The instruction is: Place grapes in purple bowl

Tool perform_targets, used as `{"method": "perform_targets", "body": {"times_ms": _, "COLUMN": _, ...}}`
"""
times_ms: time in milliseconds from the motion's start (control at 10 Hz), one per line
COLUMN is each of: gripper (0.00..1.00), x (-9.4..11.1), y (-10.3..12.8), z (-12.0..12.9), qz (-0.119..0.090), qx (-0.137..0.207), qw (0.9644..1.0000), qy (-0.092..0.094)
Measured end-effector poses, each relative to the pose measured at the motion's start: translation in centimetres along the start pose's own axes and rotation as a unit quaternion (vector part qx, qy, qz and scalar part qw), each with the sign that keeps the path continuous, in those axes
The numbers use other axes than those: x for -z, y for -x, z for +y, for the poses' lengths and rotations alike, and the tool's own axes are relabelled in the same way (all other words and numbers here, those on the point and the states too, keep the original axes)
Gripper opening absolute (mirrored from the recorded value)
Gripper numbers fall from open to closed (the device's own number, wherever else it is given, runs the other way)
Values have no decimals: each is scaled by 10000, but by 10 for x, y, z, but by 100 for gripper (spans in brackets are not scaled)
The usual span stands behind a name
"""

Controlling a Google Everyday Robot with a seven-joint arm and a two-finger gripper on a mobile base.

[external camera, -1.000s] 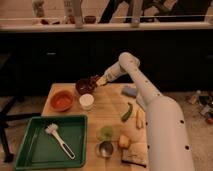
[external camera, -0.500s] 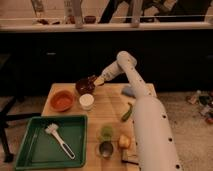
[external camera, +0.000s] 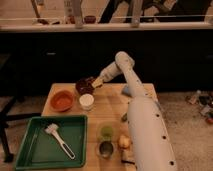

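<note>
since the earlier frame, the arm has been swung to the left, hiding the pepper, while the gripper (external camera: 91,83) is kept at the right rim of the purple bowl (external camera: 83,86), presumably so a release lands inside. the grapes cannot be made out; they are judged to be at or in that bowl. the orange bowl (external camera: 62,100) and white cup (external camera: 86,101) sit close by.

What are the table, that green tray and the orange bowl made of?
Table: looks like pale wood, matte. Green tray: probably plastic, uniform colour, faint sheen. Orange bowl: plastic or glazed ceramic, can't tell. The gripper hangs over the purple bowl beyond them.
</note>
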Motion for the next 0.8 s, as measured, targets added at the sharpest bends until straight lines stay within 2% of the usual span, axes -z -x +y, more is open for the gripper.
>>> {"method": "perform_targets", "body": {"times_ms": 500, "gripper": 0, "x": -18, "y": 11, "z": 5, "qz": -37, "qx": 126, "qw": 9996, "qy": 234}}
{"method": "perform_targets", "body": {"times_ms": 800, "gripper": 0, "x": -23, "y": 12, "z": 6, "qz": -58, "qx": 142, "qw": 9994, "qy": 302}}
